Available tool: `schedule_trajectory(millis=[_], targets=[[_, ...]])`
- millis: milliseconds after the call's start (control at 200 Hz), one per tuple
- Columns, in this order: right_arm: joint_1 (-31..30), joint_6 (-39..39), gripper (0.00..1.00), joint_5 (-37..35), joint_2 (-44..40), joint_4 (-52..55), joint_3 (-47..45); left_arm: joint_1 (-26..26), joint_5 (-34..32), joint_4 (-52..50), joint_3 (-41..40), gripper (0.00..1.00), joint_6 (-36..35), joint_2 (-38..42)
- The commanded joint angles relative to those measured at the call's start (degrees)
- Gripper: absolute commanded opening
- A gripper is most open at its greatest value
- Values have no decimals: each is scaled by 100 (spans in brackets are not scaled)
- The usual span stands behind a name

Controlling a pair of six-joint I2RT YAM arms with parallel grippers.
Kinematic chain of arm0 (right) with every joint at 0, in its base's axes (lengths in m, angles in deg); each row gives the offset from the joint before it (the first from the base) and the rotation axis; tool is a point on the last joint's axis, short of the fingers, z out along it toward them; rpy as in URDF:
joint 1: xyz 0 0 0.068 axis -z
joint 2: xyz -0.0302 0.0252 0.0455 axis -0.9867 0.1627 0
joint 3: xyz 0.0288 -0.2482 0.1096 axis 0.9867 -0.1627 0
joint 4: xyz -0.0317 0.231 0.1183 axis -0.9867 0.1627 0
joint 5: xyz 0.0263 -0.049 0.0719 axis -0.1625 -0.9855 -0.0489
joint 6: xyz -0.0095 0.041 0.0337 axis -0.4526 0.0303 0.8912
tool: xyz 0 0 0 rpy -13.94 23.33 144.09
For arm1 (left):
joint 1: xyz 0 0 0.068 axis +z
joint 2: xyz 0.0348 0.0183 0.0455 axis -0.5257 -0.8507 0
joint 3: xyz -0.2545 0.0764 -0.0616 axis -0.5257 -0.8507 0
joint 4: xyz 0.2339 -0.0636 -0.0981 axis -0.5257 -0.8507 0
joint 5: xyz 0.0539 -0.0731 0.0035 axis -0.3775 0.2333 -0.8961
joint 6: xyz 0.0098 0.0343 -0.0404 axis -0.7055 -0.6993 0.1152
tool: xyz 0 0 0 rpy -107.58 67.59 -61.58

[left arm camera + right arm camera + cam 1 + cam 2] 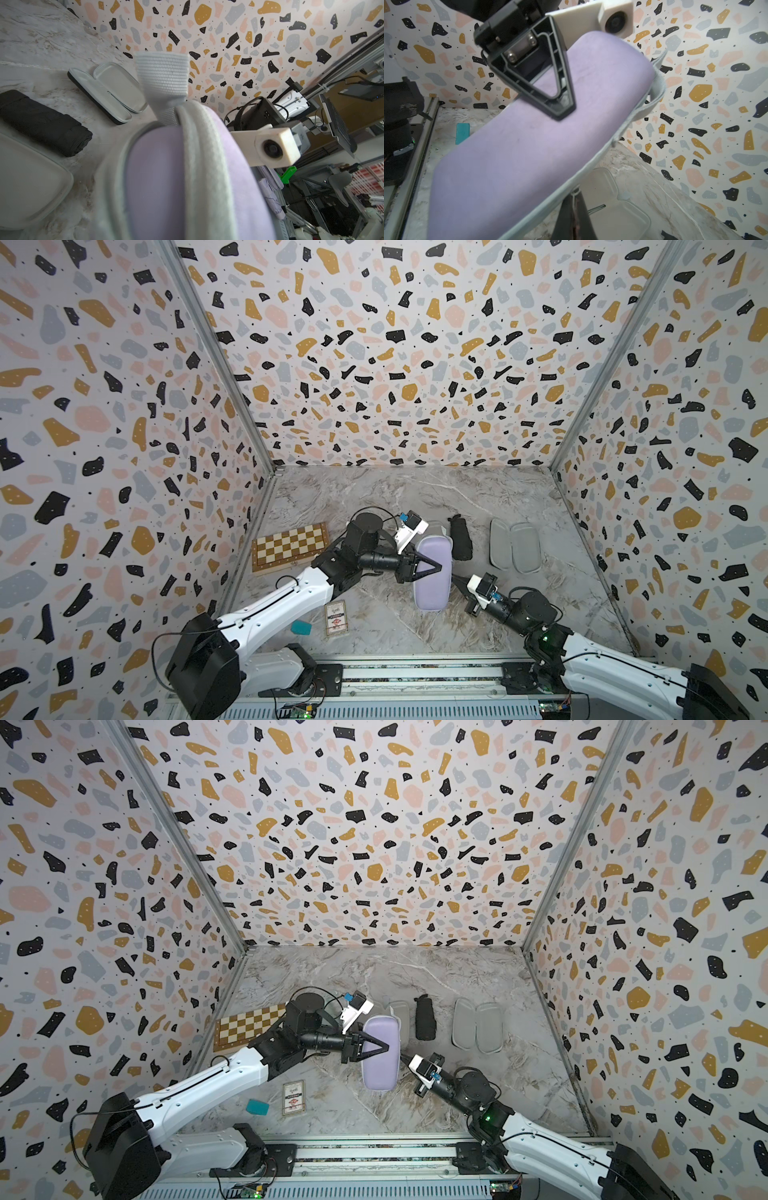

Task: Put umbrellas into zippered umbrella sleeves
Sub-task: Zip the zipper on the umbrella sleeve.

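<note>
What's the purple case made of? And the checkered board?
The purple case looks like soft, matte, suede-like fabric over a stiff shell, judging by its fuzzy surface and held shape; its zip edge is grey and woven. The checkered board is probably wood, smooth finish, with tan and cream squares and a wood-coloured frame.

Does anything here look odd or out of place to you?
A checkered wooden chessboard box, a small card pack and a teal block sit near the left arm, unrelated to umbrellas. Otherwise nothing stands out.
</note>
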Motion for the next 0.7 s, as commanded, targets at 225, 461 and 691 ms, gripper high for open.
schedule_trajectory(millis=[225,461,691], targets=[[-343,287,0,-317,-372,391,-63,165,-1696,835,149,3,764,483],[-546,501,0,-462,-183,615,46,165,-2352,880,206,1,798,569],[-752,710,0,-496,240,545,224,173,-2794,959,218,0,817,547]])
